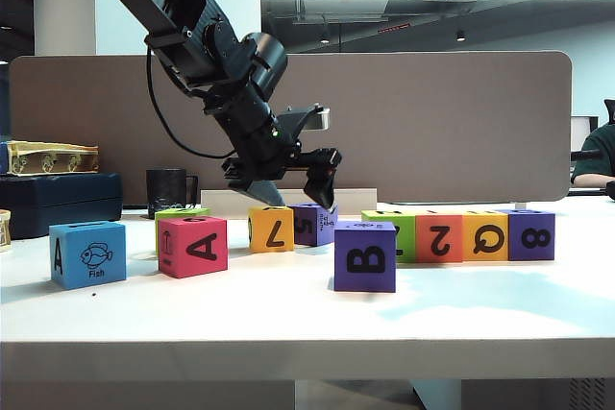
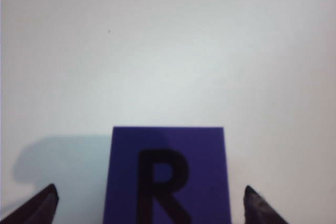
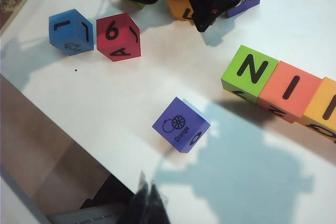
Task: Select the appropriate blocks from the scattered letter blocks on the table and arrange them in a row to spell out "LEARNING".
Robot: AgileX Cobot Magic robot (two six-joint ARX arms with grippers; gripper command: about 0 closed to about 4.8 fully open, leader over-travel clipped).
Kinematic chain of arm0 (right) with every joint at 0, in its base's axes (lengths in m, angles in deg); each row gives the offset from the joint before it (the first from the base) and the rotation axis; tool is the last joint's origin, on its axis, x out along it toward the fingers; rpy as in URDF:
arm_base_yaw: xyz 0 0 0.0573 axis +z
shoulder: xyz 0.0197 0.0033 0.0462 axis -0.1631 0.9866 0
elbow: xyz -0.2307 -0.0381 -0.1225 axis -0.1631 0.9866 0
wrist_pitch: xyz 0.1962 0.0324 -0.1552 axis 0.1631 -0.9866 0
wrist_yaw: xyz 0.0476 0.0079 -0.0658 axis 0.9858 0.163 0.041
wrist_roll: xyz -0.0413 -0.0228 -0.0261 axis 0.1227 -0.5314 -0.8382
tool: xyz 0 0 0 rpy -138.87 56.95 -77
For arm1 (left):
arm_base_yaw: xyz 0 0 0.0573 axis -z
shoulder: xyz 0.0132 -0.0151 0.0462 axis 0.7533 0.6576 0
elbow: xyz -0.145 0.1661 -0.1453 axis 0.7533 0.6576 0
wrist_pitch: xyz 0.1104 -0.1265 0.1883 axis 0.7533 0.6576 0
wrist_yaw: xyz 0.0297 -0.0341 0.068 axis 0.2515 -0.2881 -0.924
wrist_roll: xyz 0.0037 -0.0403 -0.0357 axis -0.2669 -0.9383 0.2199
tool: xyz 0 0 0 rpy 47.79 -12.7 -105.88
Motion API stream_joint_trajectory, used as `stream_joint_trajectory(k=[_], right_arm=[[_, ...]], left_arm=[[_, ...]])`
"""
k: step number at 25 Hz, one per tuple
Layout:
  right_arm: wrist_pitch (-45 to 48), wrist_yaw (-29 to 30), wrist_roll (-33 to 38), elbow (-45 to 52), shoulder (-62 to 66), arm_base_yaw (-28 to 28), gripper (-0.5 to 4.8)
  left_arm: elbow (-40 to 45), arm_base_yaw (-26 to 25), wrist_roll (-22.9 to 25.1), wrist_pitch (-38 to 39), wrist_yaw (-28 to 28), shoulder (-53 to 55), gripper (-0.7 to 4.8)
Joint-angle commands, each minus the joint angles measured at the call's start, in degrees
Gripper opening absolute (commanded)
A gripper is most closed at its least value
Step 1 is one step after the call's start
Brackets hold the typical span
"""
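The left gripper (image 1: 296, 189) hangs low over the back of the table (image 1: 288, 319), jaws spread wide and holding nothing, one fingertip (image 2: 39, 205) on each side of a purple block with an R on top (image 2: 167, 177). That block (image 1: 315, 224) sits just beside a yellow-orange block marked 7 (image 1: 271, 229). To the left stand a blue "Fish" block (image 1: 87, 253) and a red-pink A block (image 1: 193, 246). A purple B block (image 1: 365, 256) stands alone near the front. On the right, green (image 1: 396, 233), orange-red (image 1: 438, 237), yellow Q (image 1: 485, 236) and purple 8 (image 1: 531, 234) blocks touch in a row. The right gripper (image 3: 149, 203) hovers above the front edge, jaws pressed together, empty.
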Motion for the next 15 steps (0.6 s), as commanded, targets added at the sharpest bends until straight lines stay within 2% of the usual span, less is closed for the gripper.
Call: stream_joint_trajectory(k=[1, 3, 9, 11, 15], right_arm=[[0.81, -0.02, 0.02, -0.31, -0.31, 0.07, -0.01], [0.81, -0.04, 0.02, -0.31, -0.31, 0.07, -0.01], [0.81, -0.04, 0.02, -0.31, -0.31, 0.07, -0.01], [0.81, -0.07, 0.02, -0.31, -0.31, 0.07, -0.01], [0.81, -0.07, 0.02, -0.31, -0.31, 0.07, -0.01]], left_arm=[[-0.17, 0.17, 0.00, -0.15, -0.02, 0.26, 4.19], [-0.17, 0.17, 0.00, -0.04, 0.00, 0.35, 3.46], [-0.17, 0.17, 0.00, 0.52, 0.02, 0.33, 3.33], [-0.22, 0.22, 0.02, 0.35, 0.63, 0.33, 2.73], [-0.22, 0.22, 0.02, 0.33, 0.61, 0.31, 2.67]])
